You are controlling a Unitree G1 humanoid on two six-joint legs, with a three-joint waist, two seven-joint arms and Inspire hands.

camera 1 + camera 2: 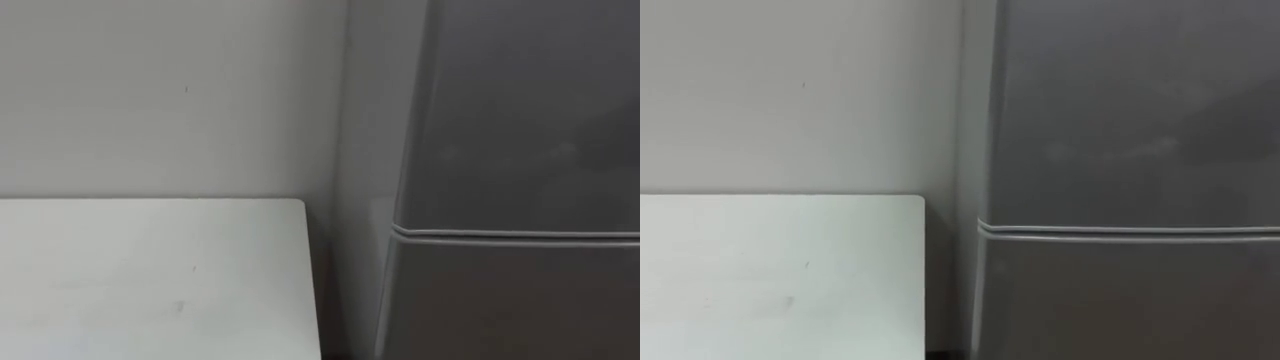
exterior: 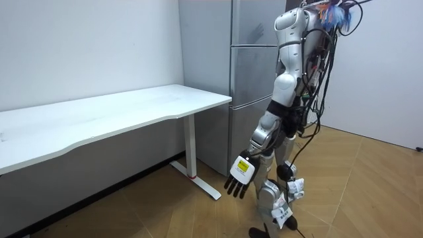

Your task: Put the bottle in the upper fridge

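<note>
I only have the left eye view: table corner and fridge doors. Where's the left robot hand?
Observer: In the room view the left robot hand hangs at the robot's side, lower than the top of the table. Its fingers are straight and it holds nothing.
Operator: How is it standing?
Observer: Upright on the wood floor, close in front of the fridge, just past the table's end.

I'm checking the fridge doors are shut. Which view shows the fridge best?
Room view: most of the fridge shows beside the table, all three doors shut. The eye views catch part of its grey front, close up, with the seam between doors.
</note>
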